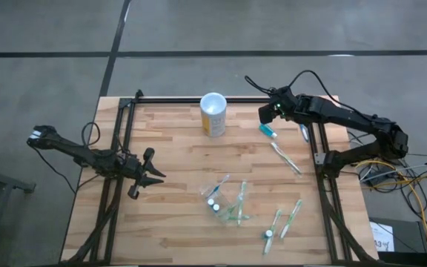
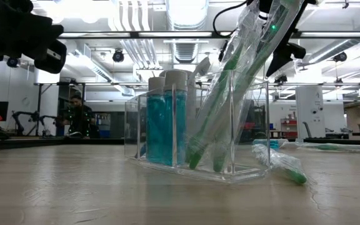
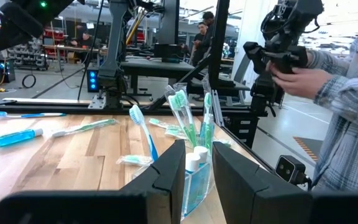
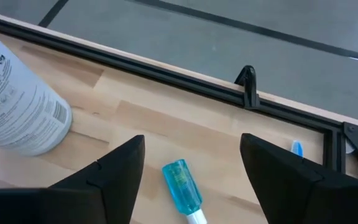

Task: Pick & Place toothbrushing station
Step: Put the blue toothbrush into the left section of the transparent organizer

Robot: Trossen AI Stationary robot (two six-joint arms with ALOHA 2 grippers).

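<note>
Toothbrushing station (image 1: 227,202) sits on the counter (image 1: 169,222) right of centre on the near half, nothing gripping it. Clear holder with two blue-filled bottles (image 2: 167,119) and wrapped green toothbrushes (image 2: 230,94) leaning inside.

Right end effector (image 1: 267,113) is at the far right of the counter, fingers apart and empty, high above a small blue tube (image 4: 183,185) that lies between them in the wrist view. White cup (image 1: 213,114) stands near it along the far edge. One wrapped toothbrush (image 1: 286,156) lies on the wood nearer than the tube.

Left end effector (image 1: 148,172) hangs over the left-middle of the counter, well apart from the station, pointing at it; fingers slightly apart, holding nothing.

Two more wrapped toothbrushes (image 1: 282,222) lie at the near edge, right of the station. A person (image 3: 340,106) stands beyond the counter in the left wrist view.
</note>
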